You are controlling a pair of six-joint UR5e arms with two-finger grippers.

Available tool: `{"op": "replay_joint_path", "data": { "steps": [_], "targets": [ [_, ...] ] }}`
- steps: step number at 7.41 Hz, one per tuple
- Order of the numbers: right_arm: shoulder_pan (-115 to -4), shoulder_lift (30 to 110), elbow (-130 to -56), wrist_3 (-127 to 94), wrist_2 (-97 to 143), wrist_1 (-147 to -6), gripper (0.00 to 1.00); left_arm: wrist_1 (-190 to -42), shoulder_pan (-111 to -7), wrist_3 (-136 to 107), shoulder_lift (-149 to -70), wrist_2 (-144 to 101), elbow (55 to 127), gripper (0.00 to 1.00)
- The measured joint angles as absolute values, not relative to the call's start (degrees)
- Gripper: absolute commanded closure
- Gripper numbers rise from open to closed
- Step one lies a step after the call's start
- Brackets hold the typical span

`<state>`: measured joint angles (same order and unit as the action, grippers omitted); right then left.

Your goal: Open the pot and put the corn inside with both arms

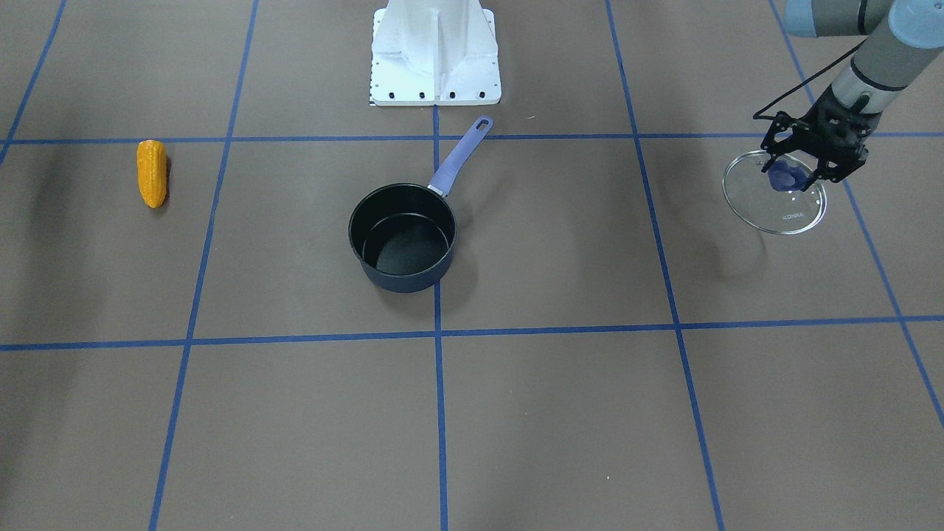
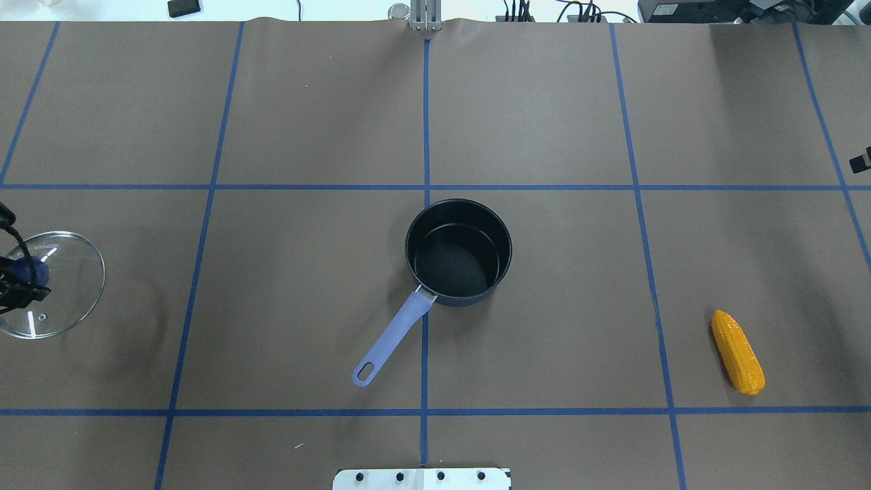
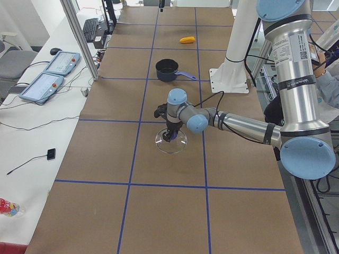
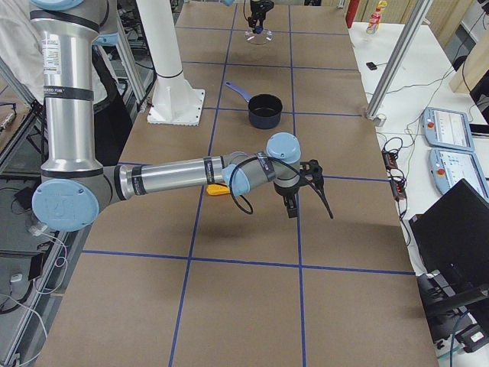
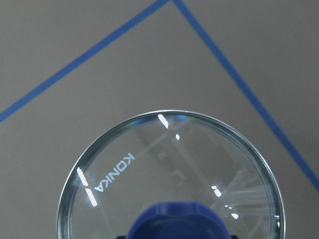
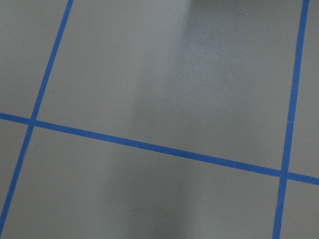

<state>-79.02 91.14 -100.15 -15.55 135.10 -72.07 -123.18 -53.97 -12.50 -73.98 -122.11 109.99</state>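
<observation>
The dark pot (image 1: 403, 282) stands open and empty at the table's middle, its lilac handle (image 1: 461, 156) pointing toward the robot base; it also shows in the overhead view (image 2: 463, 298). My left gripper (image 1: 789, 177) is shut on the blue knob of the glass lid (image 1: 774, 210), low at the table's far left end (image 2: 68, 272). The orange-yellow corn (image 1: 152, 173) lies on the table at the robot's right (image 2: 737, 352). My right gripper (image 4: 288, 199) hovers beyond the corn, away from the base, and it is open.
The white base plate (image 1: 435, 51) stands behind the pot. Blue tape lines grid the brown table. Teach pendants (image 3: 53, 74) and aluminium posts (image 3: 79, 37) stand along the far side of the table.
</observation>
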Motion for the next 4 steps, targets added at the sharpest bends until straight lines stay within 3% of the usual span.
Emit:
{"op": "replay_joint_path", "data": {
  "steps": [3,4],
  "targets": [
    [-78.9,91.1,-100.2,-15.6,134.5,-72.1,0.0,-137.5,-53.4,-17.8,-70.5,-122.1,103.1,0.72],
    [-78.9,91.1,-100.3,-15.6,134.5,-72.1,0.0,-139.5,-53.3,-18.2,-70.2,-122.2,101.6,0.65]
  ]
}}
